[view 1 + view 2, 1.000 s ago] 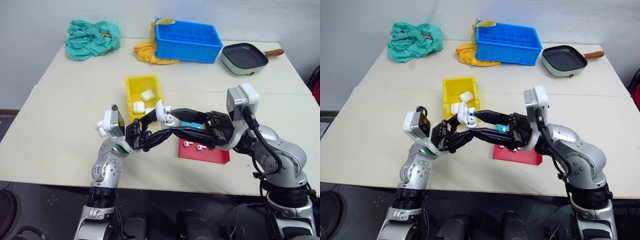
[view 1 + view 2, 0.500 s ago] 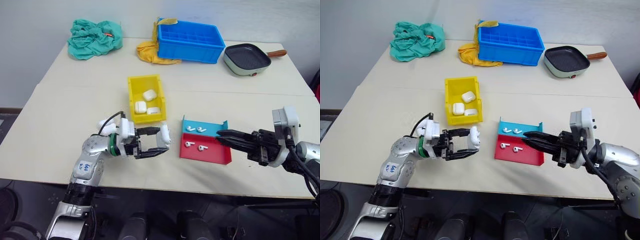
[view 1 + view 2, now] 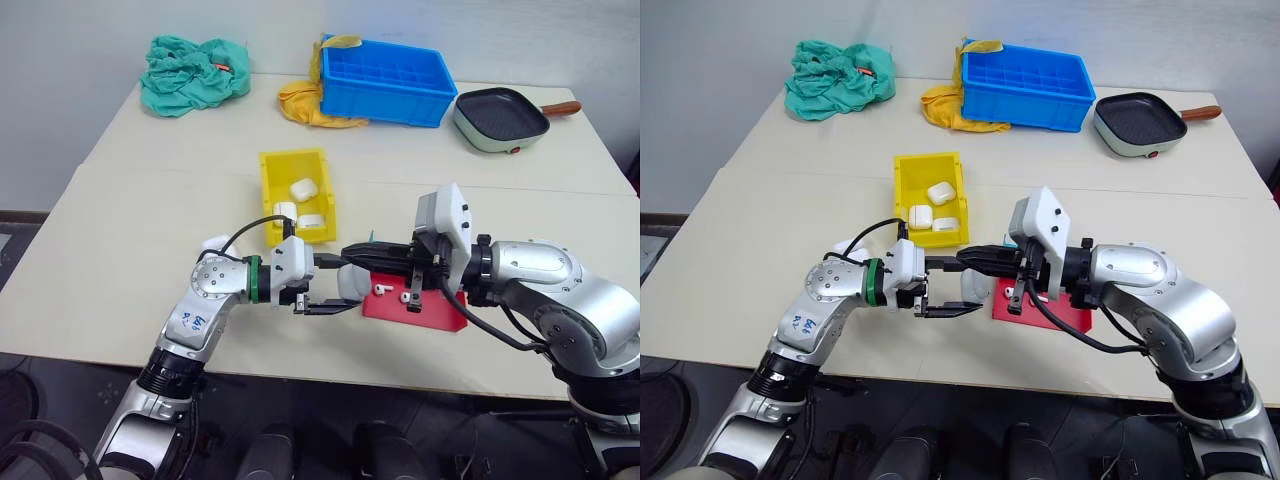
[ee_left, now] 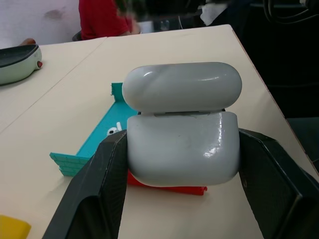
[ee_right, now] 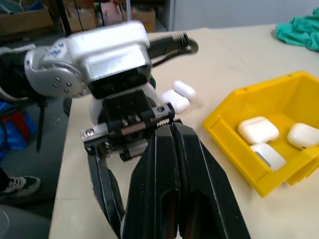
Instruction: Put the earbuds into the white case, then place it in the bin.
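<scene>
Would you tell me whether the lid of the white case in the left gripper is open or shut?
Slightly open: in the left wrist view the white case sits between the fingers with its lid lifted, a dark gap showing at the seam.

At lower centre of the frame, the left gripper (image 3: 322, 288) points level toward the right, its jaws clamped on the case (image 4: 182, 132). The right gripper (image 3: 352, 254), fingers pressed together, reaches in from the right, tips just above the case.
</scene>
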{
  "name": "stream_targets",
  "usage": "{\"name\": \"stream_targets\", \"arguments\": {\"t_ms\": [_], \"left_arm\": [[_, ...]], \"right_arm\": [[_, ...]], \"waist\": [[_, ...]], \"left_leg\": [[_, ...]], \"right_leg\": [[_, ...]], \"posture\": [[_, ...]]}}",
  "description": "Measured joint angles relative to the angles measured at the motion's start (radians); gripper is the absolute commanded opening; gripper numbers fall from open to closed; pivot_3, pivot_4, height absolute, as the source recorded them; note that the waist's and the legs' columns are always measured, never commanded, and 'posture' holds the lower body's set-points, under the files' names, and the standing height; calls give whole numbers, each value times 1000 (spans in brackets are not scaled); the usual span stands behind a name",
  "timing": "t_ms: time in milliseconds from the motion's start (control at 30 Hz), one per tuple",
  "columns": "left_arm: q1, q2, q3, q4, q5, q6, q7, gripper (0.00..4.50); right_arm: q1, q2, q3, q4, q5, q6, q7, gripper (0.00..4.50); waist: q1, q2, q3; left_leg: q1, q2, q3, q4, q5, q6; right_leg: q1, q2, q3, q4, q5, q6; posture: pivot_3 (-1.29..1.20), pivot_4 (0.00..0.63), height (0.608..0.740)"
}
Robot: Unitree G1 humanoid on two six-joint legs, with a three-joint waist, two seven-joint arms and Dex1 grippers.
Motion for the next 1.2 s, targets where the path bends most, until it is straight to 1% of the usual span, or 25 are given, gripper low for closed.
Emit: {"name": "stream_targets", "arguments": {"t_ms": [167,233,333,367,433,533,600,667,700,800,833,933,1033,1100,1200], "left_arm": [[18,17,19,-7,-6,-1,1,2797],[24,17,38,-17,-22,0,4,2797],[37,20,71,-34,-45,16,20,2797],[45,20,82,-48,-56,33,30,2797],[64,13,124,-72,-95,93,84,2797],[72,-4,211,-86,-144,189,197,2797],[50,-23,261,-87,-163,257,289,2797],[20,-25,290,-81,-167,321,367,2797],[2,-26,306,-76,-167,342,401,2797],[-122,-43,332,13,-157,373,495,2797],[-152,-44,339,37,-155,373,509,2797],[-251,-60,336,148,-136,358,525,2797],[-331,-63,301,327,-88,321,515,2797],[-363,-63,286,421,-56,302,513,3518],[-415,-59,252,538,22,299,554,4446]], "right_arm": [[135,-82,-35,12,-38,-40,75,16],[211,-114,-77,20,-42,-65,110,16],[304,-114,-161,30,-38,-118,149,16],[341,-102,-207,31,-24,-137,157,173],[452,-34,-348,28,46,-194,179,585],[570,37,-478,24,70,-279,178,1573],[629,100,-556,9,54,-366,157,2255],[692,136,-607,-16,22,-445,147,3016],[722,152,-625,-25,5,-480,141,3359],[803,242,-679,-57,-55,-597,92,4380],[811,256,-681,-60,-60,-616,82,4449],[847,295,-676,-68,-84,-680,63,4449],[852,301,-666,-65,-125,-739,55,4449],[846,301,-654,-57,-138,-761,45,4500],[835,301,-622,-47,-153,-781,29,4500]], "waist": [[-1,0,0],[-1,0,0],[-1,0,0],[-1,-1,0],[0,-1,0],[1,-1,0],[1,-1,0],[2,-1,0],[1,-1,0],[3,-1,0],[1,-1,0],[-3,-1,0],[-5,-1,0],[-6,-1,0],[-3,-1,0]], "left_leg": [[0,0,0,0,0,0],[0,0,0,0,0,0],[0,0,0,1,0,0],[0,0,0,1,0,0],[0,0,0,0,0,0],[0,0,0,1,0,0],[0,0,0,2,0,0],[1,0,0,2,0,0],[2,0,0,2,0,0],[2,-1,1,2,0,-1],[2,-1,1,2,0,-1],[4,-1,2,1,0,-1],[5,-1,5,1,1,-1],[5,-1,5,1,1,-1],[5,-1,5,1,1,-1]], "right_leg": [[0,0,0,0,0,0],[0,0,0,0,0,0],[1,0,0,0,0,0],[1,0,0,0,0,0],[1,0,0,1,0,0],[1,0,0,5,0,0],[1,0,1,6,0,1],[1,0,1,8,0,1],[1,1,1,9,0,1],[1,1,1,9,0,1],[1,1,1,9,0,1],[1,1,2,10,0,1],[1,2,3,11,0,1],[0,2,4,12,0,1],[0,2,4,13,0,1]], "posture": [[0,150,740],[0,150,740],[0,150,740],[0,150,740],[0,150,740],[0,150,740],[0,150,740],[0,150,740],[0,150,740],[0,150,740],[0,150,740],[0,150,740],[0,150,740],[0,150,740],[0,150,740]]}}
